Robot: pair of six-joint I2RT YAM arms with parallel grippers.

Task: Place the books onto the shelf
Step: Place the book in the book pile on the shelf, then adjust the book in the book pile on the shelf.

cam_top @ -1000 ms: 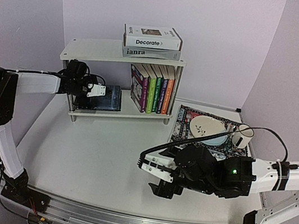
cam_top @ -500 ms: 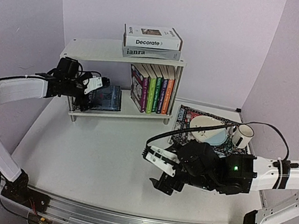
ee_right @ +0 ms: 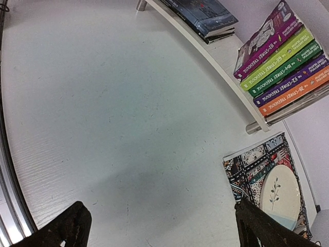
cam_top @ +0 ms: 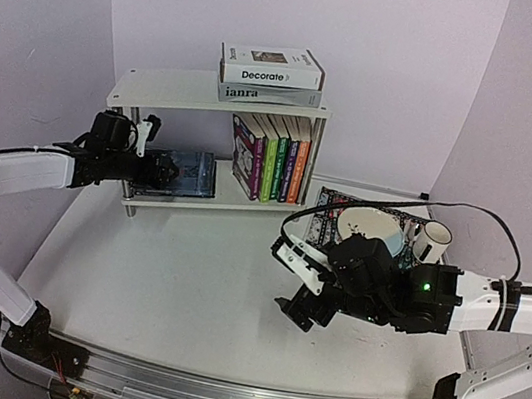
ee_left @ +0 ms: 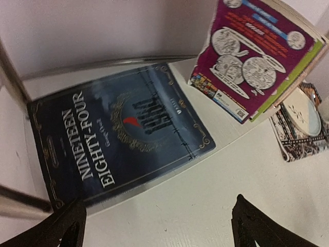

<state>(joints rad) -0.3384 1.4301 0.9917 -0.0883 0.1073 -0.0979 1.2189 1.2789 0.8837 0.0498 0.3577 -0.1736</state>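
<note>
The white shelf (cam_top: 167, 91) stands at the back. The white "Decorate" book (cam_top: 272, 64) lies on the grey "ianra" book (cam_top: 267, 95) on its top tier. Colourful Treehouse paperbacks (cam_top: 273, 157) (ee_right: 280, 56) stand upright on the lower tier. A navy book (cam_top: 187, 173) (ee_left: 118, 134), titled "Nineteen Eighty-Four", lies flat beside them. My left gripper (cam_top: 152, 169) (ee_left: 157, 224) hangs open just in front of the navy book, touching nothing. The right gripper (cam_top: 294, 290) (ee_right: 162, 218) is open and empty above bare tabletop.
A patterned placemat (cam_top: 329, 215) (ee_right: 252, 164) at the right carries a white plate (cam_top: 372, 232) (ee_right: 280, 193) and a mug (cam_top: 431, 241). A chrome shelf leg (ee_right: 254, 126) stands close to the mat. Purple walls close in the back and sides.
The left gripper has drawn back to the left, away from the navy book on the lower tier. The right arm has shifted a little rightward, towards the placemat. Both stay open.
</note>
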